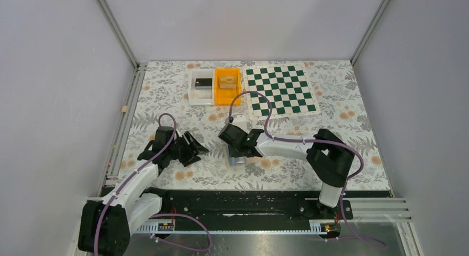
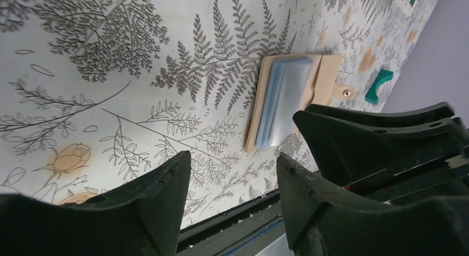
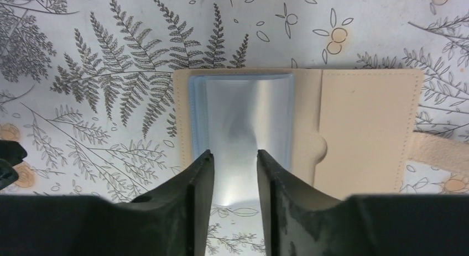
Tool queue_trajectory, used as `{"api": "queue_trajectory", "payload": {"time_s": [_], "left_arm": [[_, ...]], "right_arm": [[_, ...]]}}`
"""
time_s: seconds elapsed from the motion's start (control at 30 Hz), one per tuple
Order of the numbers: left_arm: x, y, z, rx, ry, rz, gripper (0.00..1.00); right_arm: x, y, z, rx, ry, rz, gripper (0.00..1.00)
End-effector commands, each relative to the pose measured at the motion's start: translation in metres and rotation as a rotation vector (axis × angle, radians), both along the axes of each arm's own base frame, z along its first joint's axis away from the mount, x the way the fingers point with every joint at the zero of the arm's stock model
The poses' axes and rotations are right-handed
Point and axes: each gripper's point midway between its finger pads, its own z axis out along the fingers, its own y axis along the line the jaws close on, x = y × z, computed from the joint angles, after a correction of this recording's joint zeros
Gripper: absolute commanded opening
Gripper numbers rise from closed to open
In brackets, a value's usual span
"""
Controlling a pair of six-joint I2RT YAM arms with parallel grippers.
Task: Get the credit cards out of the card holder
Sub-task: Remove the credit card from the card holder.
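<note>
The card holder point(image 3: 298, 123) lies open and flat on the fern-patterned table. Its left panel carries a stack of light-blue, shiny sleeves point(image 3: 243, 112); its right panel is plain tan, with a strap running off to the right. I cannot tell separate cards within the sleeves. My right gripper point(image 3: 234, 156) is open and hovers straight over the near edge of the blue sleeves, holding nothing. In the top view it point(image 1: 239, 148) covers most of the holder point(image 1: 238, 161). My left gripper point(image 2: 232, 162) is open and empty, to the left of the holder point(image 2: 285, 98) and apart from it.
A white tray point(image 1: 193, 93) holding a dark object and an orange bin point(image 1: 227, 95) stand at the back centre. A green chessboard mat point(image 1: 281, 90) lies to their right. A black rail point(image 1: 243, 203) runs along the table's near edge.
</note>
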Motion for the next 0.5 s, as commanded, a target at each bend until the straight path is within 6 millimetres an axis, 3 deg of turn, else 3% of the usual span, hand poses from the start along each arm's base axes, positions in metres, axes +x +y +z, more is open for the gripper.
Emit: {"api": "queue_trajectory", "payload": {"time_s": [0.0, 0.07, 0.13, 0.47], "left_arm": [[0.007, -0.016, 0.008, -0.051, -0.046, -0.048, 0.58], [0.006, -0.022, 0.004, -0.059, -0.031, -0.063, 0.58], [0.005, -0.026, 0.001, -0.059, -0.013, -0.076, 0.57], [0.001, -0.036, -0.017, -0.053, 0.025, -0.114, 0.56]], "right_arm": [[0.003, 0.004, 0.022, 0.059, -0.007, 0.056, 0.53], [0.003, 0.000, 0.019, 0.043, 0.001, 0.062, 0.63], [0.003, -0.003, 0.017, 0.035, 0.003, 0.065, 0.67], [0.002, -0.010, -0.014, -0.036, 0.050, 0.075, 0.69]]}}
